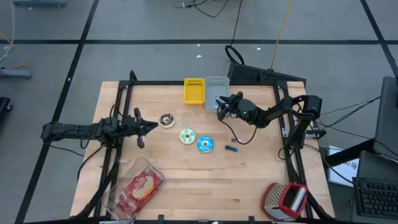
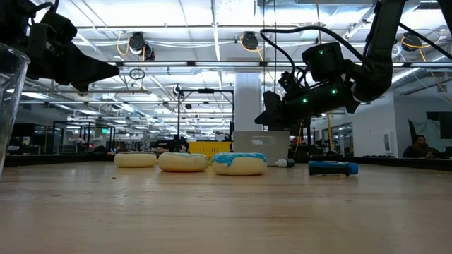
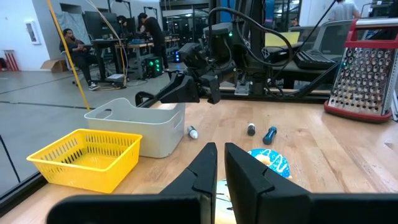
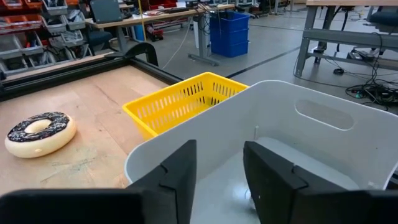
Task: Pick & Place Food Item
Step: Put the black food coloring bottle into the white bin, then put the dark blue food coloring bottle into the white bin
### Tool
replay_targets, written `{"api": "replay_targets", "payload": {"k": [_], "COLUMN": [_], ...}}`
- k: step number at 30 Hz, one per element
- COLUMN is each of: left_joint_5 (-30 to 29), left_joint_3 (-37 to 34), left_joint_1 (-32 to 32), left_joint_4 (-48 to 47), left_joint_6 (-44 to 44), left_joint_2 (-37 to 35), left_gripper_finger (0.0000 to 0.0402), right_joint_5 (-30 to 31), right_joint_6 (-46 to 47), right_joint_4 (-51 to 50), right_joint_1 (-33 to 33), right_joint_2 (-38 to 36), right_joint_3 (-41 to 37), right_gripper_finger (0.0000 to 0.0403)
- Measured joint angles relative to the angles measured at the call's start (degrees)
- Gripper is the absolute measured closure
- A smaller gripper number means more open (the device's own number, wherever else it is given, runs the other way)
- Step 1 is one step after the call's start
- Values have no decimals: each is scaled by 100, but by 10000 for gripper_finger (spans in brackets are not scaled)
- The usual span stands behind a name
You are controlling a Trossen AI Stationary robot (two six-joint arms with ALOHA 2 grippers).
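Three donuts lie on your table: chocolate-topped (image 1: 165, 119), green-sprinkled (image 1: 187, 135), blue-iced (image 1: 206, 144). All sit well apart from your right gripper (image 1: 221, 106), which hangs over the near rim of the grey bin (image 1: 216, 87); none is between its jaws. In the right wrist view the two fingers (image 4: 168, 177) stand parted with a clear gap, nothing held, the bin's inside showing just past them. Yellow basket (image 1: 194, 91) touches the bin on the side away from that arm. A blue marker (image 1: 231, 149) lies near the blue-iced donut. Your left gripper (image 1: 144, 127) waits level beside the chocolate-topped donut, jaws nearly closed on nothing. A cracker packet (image 1: 138, 188) and a grater (image 1: 285, 200) lie near the front edge.
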Motion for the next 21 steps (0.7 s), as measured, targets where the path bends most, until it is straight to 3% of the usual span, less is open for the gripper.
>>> {"api": "replay_targets", "payload": {"k": [6,12,15,21], "left_joint_5": [-2,-2,-2,-2], "left_joint_3": [0,0,0,0], "left_joint_1": [-1,0,-1,0], "left_joint_4": [0,0,0,0], "left_joint_6": [1,2,1,2], "left_joint_2": [-2,-2,-1,-2], "left_gripper_finger": [371,371,371,371], "right_joint_5": [-138,-1518,-1977,-1985], "right_joint_6": [52,-344,-643,-1160], "right_joint_4": [267,527,-46,-2002], "right_joint_1": [38,327,681,1677], "right_joint_2": [-2,-484,-973,-1961], "right_joint_3": [-4,-4,-4,-3], "right_gripper_finger": [273,274,268,223]}}
